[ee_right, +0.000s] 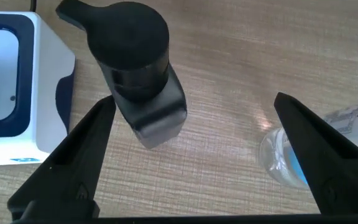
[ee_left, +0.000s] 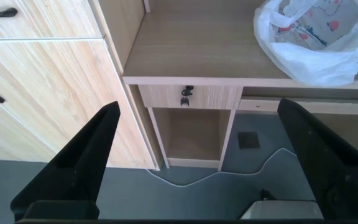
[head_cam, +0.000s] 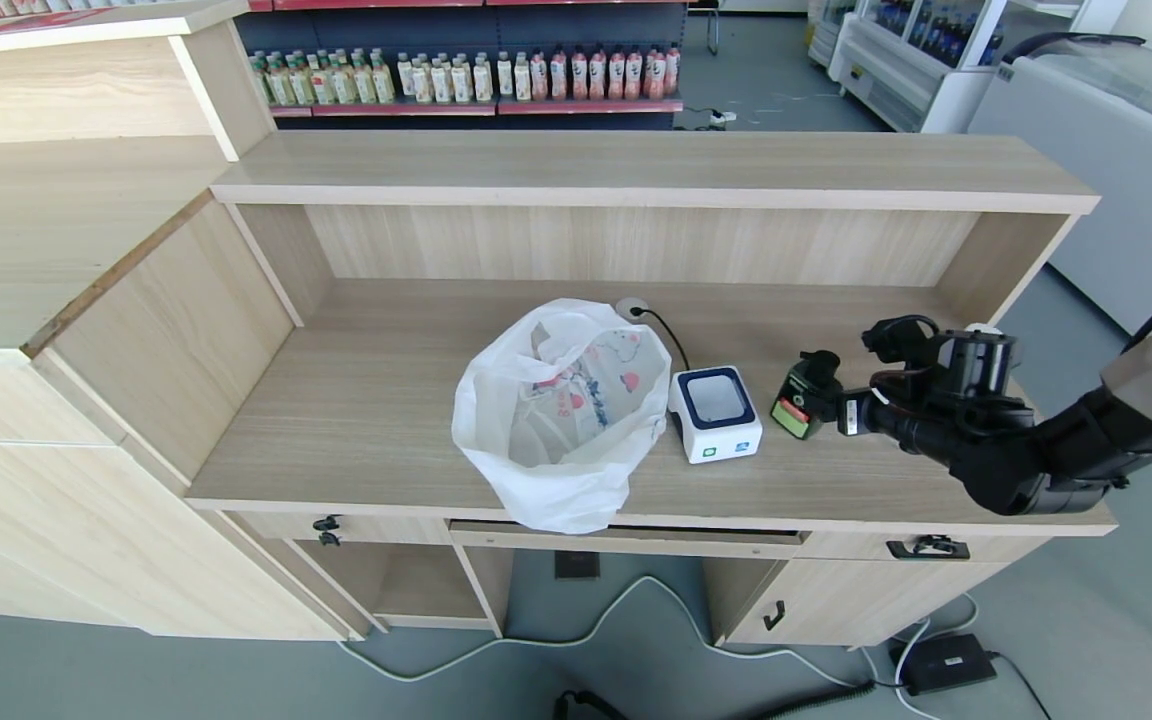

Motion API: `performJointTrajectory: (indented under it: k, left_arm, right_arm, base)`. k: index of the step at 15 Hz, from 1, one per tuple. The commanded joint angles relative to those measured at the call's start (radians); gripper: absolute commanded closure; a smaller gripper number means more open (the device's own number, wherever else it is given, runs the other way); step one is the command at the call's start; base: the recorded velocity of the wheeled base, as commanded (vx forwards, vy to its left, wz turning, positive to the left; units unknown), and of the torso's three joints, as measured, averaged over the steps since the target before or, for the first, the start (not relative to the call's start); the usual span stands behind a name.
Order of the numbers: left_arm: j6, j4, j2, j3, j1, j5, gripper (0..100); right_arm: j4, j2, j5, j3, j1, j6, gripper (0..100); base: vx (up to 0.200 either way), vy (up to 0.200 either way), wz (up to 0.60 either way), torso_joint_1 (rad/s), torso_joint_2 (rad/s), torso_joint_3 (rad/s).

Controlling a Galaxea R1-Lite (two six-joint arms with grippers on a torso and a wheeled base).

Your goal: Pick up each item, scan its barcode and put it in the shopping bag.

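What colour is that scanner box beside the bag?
The scanner box is white with a dark blue window frame, clearest in head view.

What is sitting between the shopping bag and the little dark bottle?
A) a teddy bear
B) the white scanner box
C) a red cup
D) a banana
B: the white scanner box stands on the counter, with the shopping bag on one side and the dark bottle on the other.
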Motion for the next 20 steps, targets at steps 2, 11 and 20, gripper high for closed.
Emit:
performJointTrajectory:
  k: [2,11,20]
  left_arm:
    - [0.000,0.000,0.000,0.001,0.002,0.000,0]
    - [0.000,0.000,0.000,0.001,0.000,0.000,0]
    - [0.000,0.000,0.000,-0.001,0.000,0.000,0]
  right_arm:
    - [0.000,0.040,0.003,-0.041,0.017,0.002,0]
    - [-0.034,0.126,0.100,-0.130,0.042,0.052,100]
    - [-0.037,0.119,0.093,-0.145,0.036,-0.030,100]
  base:
    - [0.000,0.000,0.00,0.000,0.00,0.000]
    - [0.000,0.000,0.00,0.000,0.00,0.000]
    - [0.000,0.000,0.00,0.000,0.00,0.000]
